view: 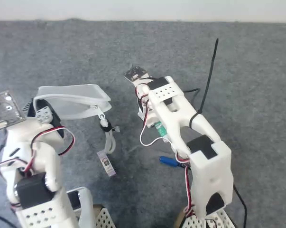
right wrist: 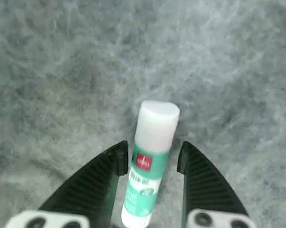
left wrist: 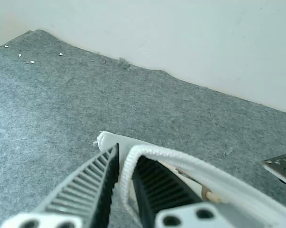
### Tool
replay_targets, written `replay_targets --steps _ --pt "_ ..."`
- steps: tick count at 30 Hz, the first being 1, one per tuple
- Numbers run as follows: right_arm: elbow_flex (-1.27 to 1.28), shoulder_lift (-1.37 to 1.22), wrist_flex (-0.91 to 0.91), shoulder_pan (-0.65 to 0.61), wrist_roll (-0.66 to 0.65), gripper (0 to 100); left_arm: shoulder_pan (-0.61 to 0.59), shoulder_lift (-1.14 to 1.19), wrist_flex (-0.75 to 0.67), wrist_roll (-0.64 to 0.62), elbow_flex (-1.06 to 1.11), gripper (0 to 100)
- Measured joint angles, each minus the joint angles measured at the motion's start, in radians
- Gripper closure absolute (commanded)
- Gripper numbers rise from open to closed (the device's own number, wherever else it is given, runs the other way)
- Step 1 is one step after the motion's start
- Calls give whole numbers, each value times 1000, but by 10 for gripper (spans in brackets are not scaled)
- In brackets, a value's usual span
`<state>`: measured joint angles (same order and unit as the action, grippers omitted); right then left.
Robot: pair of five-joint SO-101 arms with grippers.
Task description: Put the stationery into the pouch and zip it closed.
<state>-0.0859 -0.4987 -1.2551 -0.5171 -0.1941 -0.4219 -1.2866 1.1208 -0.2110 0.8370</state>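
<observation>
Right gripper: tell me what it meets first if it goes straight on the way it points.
The glue stick, lying between the open jaws of the right gripper; past it, probably the grey carpet.

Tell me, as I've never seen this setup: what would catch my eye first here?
First the translucent white pouch, at the left of the high view, its zipper rim clamped in the left gripper. Next the green-and-white glue stick, lying on the grey carpet between the open fingers of the right gripper. A blue pen peeks out from under that arm, nearer its base.
</observation>
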Motion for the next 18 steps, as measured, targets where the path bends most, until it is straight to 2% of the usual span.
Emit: replay_targets --steps 3,8,18 --pt "-29 -35 0 0 0 865 0 0 0 0 0 989" --pt "-49 -52 0 8 0 989 0 0 0 0 0 989" --pt "-49 -54 -23 6 -55 993 0 0 0 0 0 989"
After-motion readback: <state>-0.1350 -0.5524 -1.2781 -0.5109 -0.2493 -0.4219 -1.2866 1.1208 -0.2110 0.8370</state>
